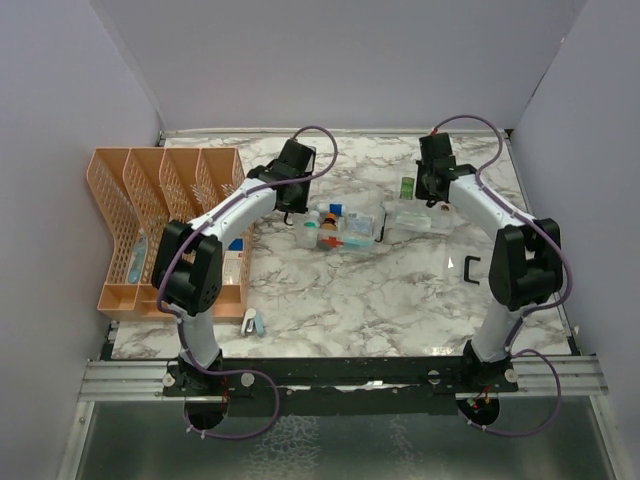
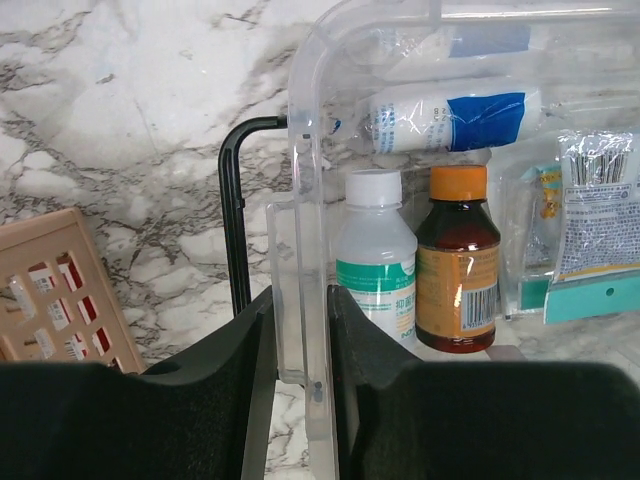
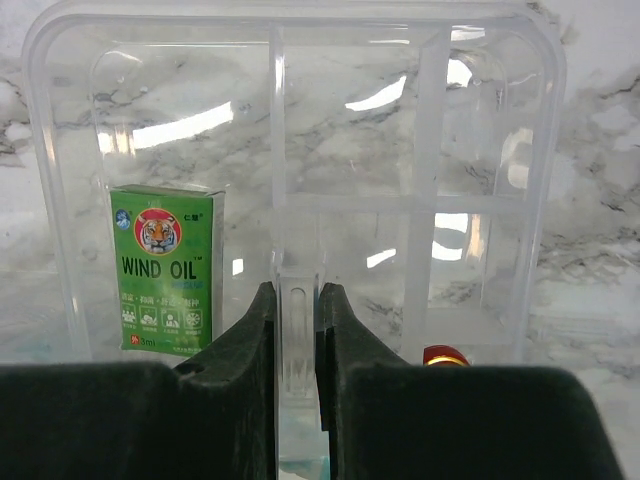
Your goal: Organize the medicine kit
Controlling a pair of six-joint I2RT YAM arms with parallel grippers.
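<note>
**Both arms grip clear plastic at mid-table**

The medicine kit (image 1: 345,232) sits open in the middle of the marble table (image 1: 330,300). The left gripper (image 2: 300,300) pinches the kit's left wall between its fingers. Inside the kit, just past that wall, a white bottle (image 2: 375,250) and an amber bottle (image 2: 457,265) lie on their sides, touching. A black handle (image 2: 232,200) curves outside the wall. Just right of the kit, the right gripper (image 3: 297,295) is clamped on the near edge of a clear divided tray (image 3: 300,150). A green Wind Oil box (image 3: 167,268) shows through the tray. The orange lattice organizer (image 1: 165,225) stands well left of the kit.
</note>
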